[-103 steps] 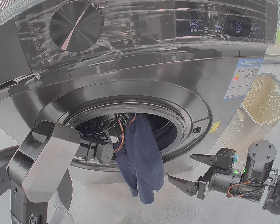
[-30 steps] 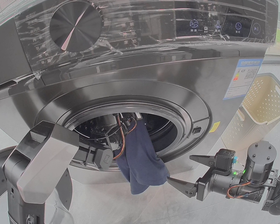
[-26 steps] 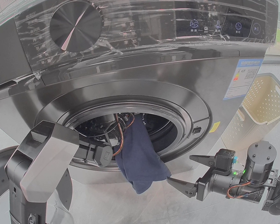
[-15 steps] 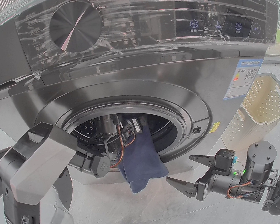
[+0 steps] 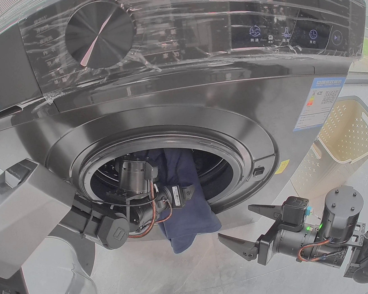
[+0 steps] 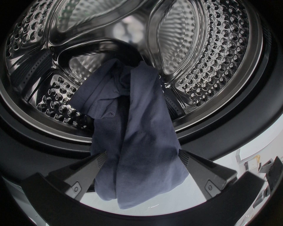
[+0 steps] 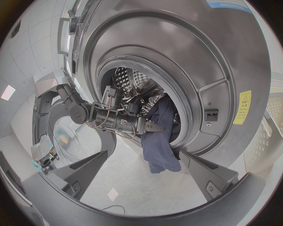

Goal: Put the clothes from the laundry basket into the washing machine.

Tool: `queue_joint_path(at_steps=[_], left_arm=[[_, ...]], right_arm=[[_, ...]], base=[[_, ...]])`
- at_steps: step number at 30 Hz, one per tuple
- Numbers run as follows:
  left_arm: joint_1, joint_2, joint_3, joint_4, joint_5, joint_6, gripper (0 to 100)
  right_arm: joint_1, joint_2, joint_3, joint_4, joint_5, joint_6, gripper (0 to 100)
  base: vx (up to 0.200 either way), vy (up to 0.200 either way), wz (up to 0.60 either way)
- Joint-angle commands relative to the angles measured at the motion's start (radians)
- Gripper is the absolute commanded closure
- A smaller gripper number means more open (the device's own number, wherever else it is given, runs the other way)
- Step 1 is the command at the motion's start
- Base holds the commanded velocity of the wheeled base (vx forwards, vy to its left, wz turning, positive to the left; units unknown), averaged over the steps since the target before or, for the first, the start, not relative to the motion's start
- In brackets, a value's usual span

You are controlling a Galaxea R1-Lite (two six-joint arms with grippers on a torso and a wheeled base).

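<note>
Left gripper [image 6: 142, 155] withdrew (jaws apart); garment [image 5: 190, 219] hangs ahead.

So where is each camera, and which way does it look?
Head view: on the robot's head, looking down at the washing machine; both arms and the right gripper show.
Left wrist view: on the left wrist, facing into the drum; the open left gripper shows.
Right wrist view: on the right wrist, facing the drum from outside; its own gripper shows.
Shared: all three see the navy garment hanging out of the drum.
</note>
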Motion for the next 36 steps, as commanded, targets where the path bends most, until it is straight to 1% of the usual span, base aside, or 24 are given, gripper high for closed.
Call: queue_joint_path(at_steps=[1,7,9,11,12,25,29,30,32,36], left_arm=[[0.002,0.027,0.001,-0.002,0.001,0.001,0],[0.014,0.105,-0.026,-0.013,0.005,0.005,0],[0.018,0.116,-0.035,-0.014,0.004,0.016,0],[0.016,0.117,-0.045,-0.014,0.002,0.016,0],[0.016,0.119,-0.055,-0.011,0.004,0.017,100],[0.016,0.126,-0.158,-0.016,0.001,0.002,100],[0.016,0.136,-0.218,-0.065,0.011,-0.030,100],[0.016,0.136,-0.221,-0.066,0.013,-0.032,100],[0.018,0.160,-0.273,-0.111,0.019,-0.041,100],[0.030,0.212,-0.356,-0.197,0.054,-0.041,100]], right_arm=[[0.001,0.000,0.000,-0.001,0.000,0.000,0],[0.001,0.000,0.000,-0.001,0.000,0.000,0],[0.001,0.000,0.000,-0.001,0.000,0.000,0],[0.001,0.000,0.000,-0.001,0.000,0.000,0],[0.001,0.000,0.000,-0.001,0.000,0.000,0],[0.001,0.000,-0.003,-0.001,0.000,0.000,0],[0.001,-0.002,-0.005,-0.001,0.000,0.000,0],[0.001,-0.002,-0.005,-0.001,0.000,0.000,0],[0.001,0.000,-0.005,-0.001,0.000,0.000,0],[0.001,-0.002,-0.005,0.001,0.000,0.000,0]], base=[[0.000,0.000,0.00],[0.000,0.000,0.00],[0.000,0.000,0.00],[0.000,0.000,0.00],[0.000,0.000,0.00],[0.000,0.000,0.00],[0.000,0.000,0.00],[0.000,0.000,0.00],[0.000,0.000,0.00],[0.000,0.000,0.00]])
